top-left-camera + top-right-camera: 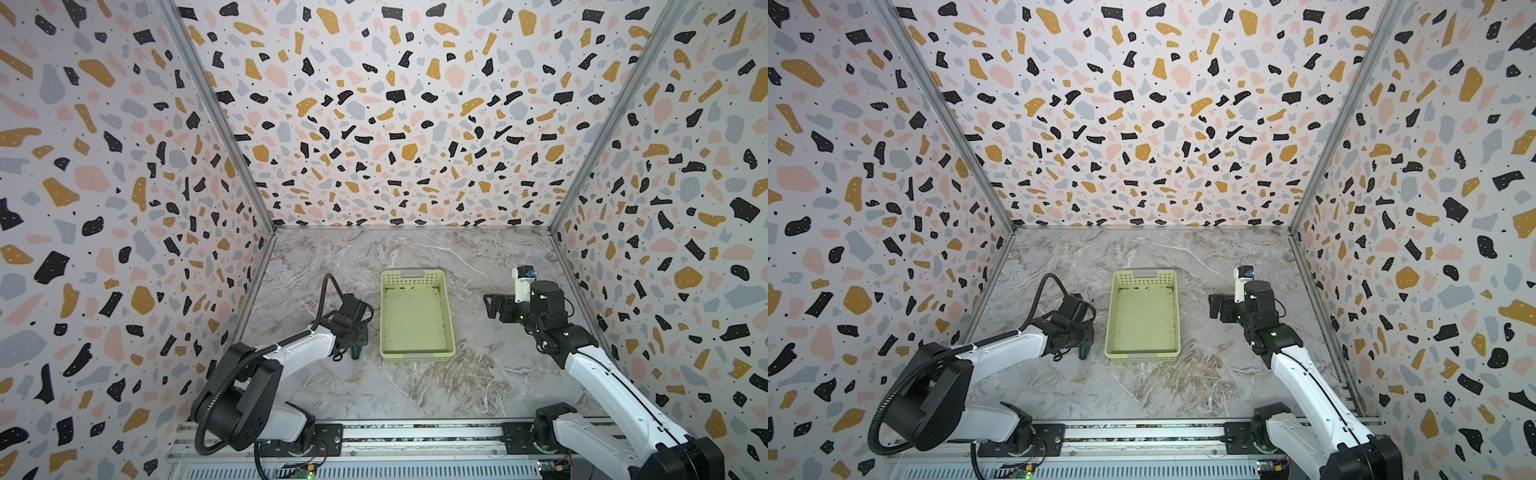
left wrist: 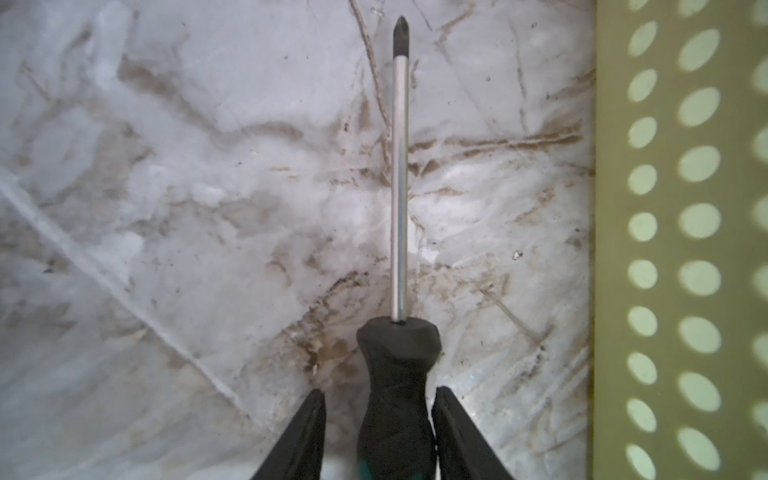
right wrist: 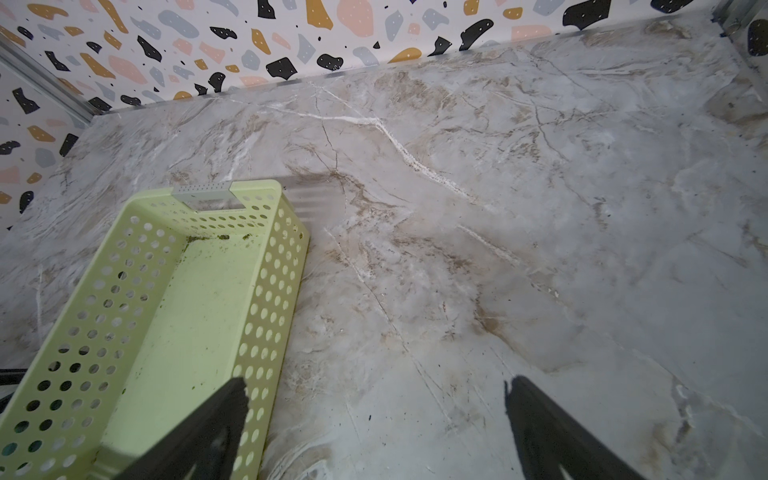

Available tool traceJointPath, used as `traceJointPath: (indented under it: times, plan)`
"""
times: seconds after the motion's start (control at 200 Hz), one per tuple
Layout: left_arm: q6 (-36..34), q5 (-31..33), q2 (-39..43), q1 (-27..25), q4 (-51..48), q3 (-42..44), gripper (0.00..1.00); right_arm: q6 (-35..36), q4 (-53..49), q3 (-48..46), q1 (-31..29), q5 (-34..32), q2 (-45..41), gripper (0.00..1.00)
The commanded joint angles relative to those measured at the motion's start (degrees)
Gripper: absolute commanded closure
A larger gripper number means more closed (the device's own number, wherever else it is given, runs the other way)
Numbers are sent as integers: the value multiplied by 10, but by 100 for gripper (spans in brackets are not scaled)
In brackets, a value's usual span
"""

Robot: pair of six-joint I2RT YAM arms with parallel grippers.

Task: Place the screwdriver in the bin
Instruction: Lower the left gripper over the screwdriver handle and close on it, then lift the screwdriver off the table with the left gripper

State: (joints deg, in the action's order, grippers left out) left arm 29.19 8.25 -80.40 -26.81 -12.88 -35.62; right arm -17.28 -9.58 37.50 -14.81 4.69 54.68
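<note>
Pale green, veined marble and terrazzo flecks fill your views.
At the centre of a top view you see the bin (image 1: 447, 307), pale yellow-green with sides dotted by round holes and grey strips at both short ends. The worktop (image 1: 415, 395) is grey-white marble veined brown. In the left wrist view the screwdriver (image 2: 400, 166) shows a silver shaft, a dark tip and a black handle. The walls (image 1: 374, 104) carry ochre, pink, grey and black blotches on white. Your left arm (image 1: 303, 347) and right arm (image 1: 602, 378) are white with black joints.
</note>
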Motion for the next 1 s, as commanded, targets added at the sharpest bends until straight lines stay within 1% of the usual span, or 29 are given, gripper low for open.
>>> traceJointPath:
  times: [0.0, 0.15, 0.22, 0.481, 0.776, 0.996]
  plan:
    - [-5, 12, -3, -4, -7, -9, 58, 4, -16, -4, -2, -6, -12, 1]
    - [-4, 2, -14, -4, 3, -5, 59, 3, -15, -5, -2, -5, -12, 1]
    - [-4, 2, -17, -4, 5, -5, 62, 3, -16, -5, -2, -5, -12, 1]
    - [-5, 4, -21, -4, 2, -7, 64, 3, -13, -10, -2, -7, -15, 1]
    - [-4, 11, -13, -4, 6, -7, 76, 7, -24, 2, -2, -2, -10, 1]
    - [-4, 13, 1, -4, 3, -10, 81, 13, -32, 0, -2, -2, -11, 1]
